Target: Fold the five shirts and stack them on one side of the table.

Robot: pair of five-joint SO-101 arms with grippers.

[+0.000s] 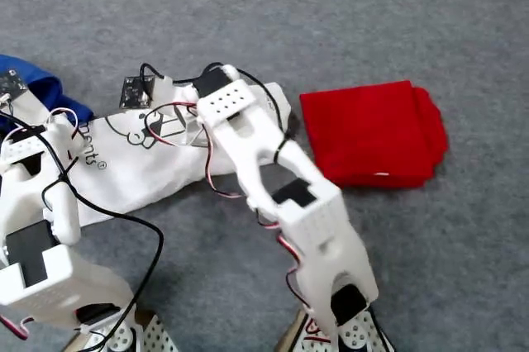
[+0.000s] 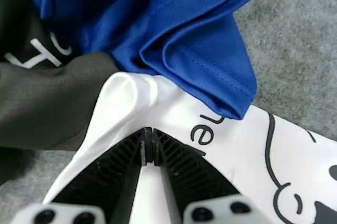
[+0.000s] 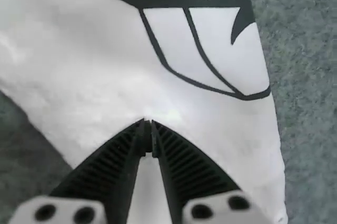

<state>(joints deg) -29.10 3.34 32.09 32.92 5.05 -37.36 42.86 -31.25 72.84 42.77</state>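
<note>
The right gripper is shut and empty just above the cloth, and the left gripper (image 2: 148, 149) is pressed together on a pinch of the white shirt with black line print (image 1: 153, 172), which lies on the grey felt surface (image 1: 331, 30) between a crumpled blue shirt (image 2: 174, 19) and a folded red shirt (image 1: 368, 133).

We distinguish a white cloth shirt (image 1: 140, 166) with black line art, a red folded shirt (image 1: 368, 133), a blue fabric shirt (image 2: 184, 24), a dark olive shirt (image 2: 42, 98) lettered white, and a grey felt table (image 1: 331, 30).

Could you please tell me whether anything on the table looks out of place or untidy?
Yes: the blue shirt lies crumpled, its corner draped over the white shirt, with a dark shirt bunched beside them. The red shirt sits folded, apart.
</note>
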